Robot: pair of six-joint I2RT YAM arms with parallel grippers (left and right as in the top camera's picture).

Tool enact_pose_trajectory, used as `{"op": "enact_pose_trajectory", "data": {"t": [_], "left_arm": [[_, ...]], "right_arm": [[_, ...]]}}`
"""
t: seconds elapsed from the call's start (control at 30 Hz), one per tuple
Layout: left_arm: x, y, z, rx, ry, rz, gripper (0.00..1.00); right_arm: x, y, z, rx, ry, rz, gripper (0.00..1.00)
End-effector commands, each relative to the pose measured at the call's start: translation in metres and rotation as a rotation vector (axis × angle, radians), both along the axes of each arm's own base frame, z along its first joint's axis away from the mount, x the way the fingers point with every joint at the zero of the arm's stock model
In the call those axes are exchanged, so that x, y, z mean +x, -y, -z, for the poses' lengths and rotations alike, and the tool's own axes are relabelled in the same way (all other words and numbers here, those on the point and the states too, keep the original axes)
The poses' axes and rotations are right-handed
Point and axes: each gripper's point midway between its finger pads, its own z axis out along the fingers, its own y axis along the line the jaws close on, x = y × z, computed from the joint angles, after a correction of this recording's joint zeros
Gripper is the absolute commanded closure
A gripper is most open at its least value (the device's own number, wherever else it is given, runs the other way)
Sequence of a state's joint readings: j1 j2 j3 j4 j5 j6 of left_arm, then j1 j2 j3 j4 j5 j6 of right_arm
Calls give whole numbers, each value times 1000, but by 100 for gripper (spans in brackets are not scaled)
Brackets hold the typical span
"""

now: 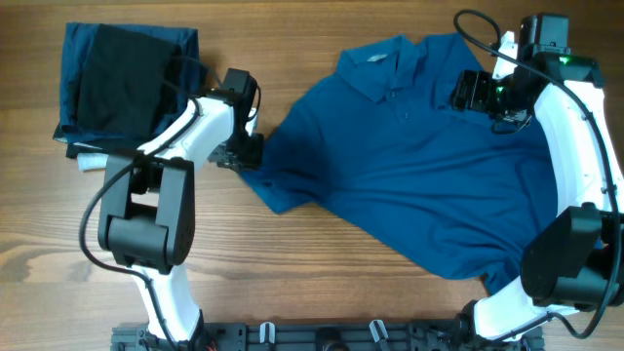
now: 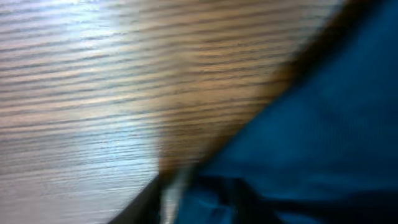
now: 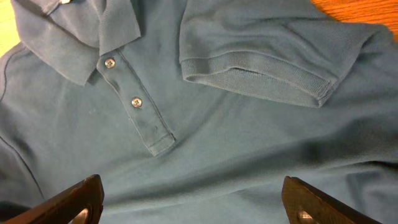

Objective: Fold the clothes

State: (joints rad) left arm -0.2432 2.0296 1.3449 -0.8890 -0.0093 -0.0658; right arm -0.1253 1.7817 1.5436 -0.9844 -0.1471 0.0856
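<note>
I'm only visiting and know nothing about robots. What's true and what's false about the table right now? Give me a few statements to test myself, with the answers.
1. The blue shirt lies spread on a wooden table. True.
2. Two buttons show below the collar. True.
3. The jaws of the right arm are shut tight. False: they stand wide open above the shirt.
4. The pile of dark clothes sits on top of the blue shirt. False: it lies apart, off to the left.
5. One sleeve lies folded over the shirt's front. True.
</note>
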Motion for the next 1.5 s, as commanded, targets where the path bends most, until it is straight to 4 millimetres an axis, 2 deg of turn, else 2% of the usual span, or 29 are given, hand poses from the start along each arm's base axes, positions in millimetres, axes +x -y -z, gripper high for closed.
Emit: {"op": "enact_pose_trajectory", "data": {"t": [0.0, 0.1, 0.17, 0.33, 0.43, 0.57, 0.67, 0.8, 0.97, 1.17, 1.3, 1.47], "left_arm": [[-31, -5, 25, 23, -107, 7, 93], [-32, -14, 26, 49, -108, -82, 96], [-32, -28, 27, 63, -111, -152, 96], [-35, -63, 26, 77, -138, -332, 96], [-40, -85, 25, 80, -166, -413, 96], [-43, -99, 25, 78, -176, -458, 96], [-43, -100, 25, 77, -176, -462, 96], [-43, -98, 25, 72, -176, -491, 96], [-39, -96, 26, 58, -164, -495, 96], [-36, -89, 26, 16, -162, -499, 96], [-32, -89, 27, 11, -148, -499, 96], [-30, -81, 27, -32, -146, -496, 96]], "right_arm": [[-1, 13, -3, -44, 0, 28, 10], [-8, 27, -1, -40, -22, 65, 12], [-12, 46, 0, -35, -29, 115, 12], [-13, 75, -2, -42, -6, 178, 12], [-5, 79, -5, -49, 29, 180, 12], [-7, 79, -5, -47, 23, 184, 12], [-27, 89, 2, -86, -65, 290, 12], [-76, 127, 10, -219, -243, 501, 12], [-108, 132, 33, -77, -363, 560, 14], [-125, 144, 63, -53, -389, 638, 17], [-128, 130, 78, 11, -405, 625, 19], [-138, 125, 111, 14, -413, 636, 32]]}}
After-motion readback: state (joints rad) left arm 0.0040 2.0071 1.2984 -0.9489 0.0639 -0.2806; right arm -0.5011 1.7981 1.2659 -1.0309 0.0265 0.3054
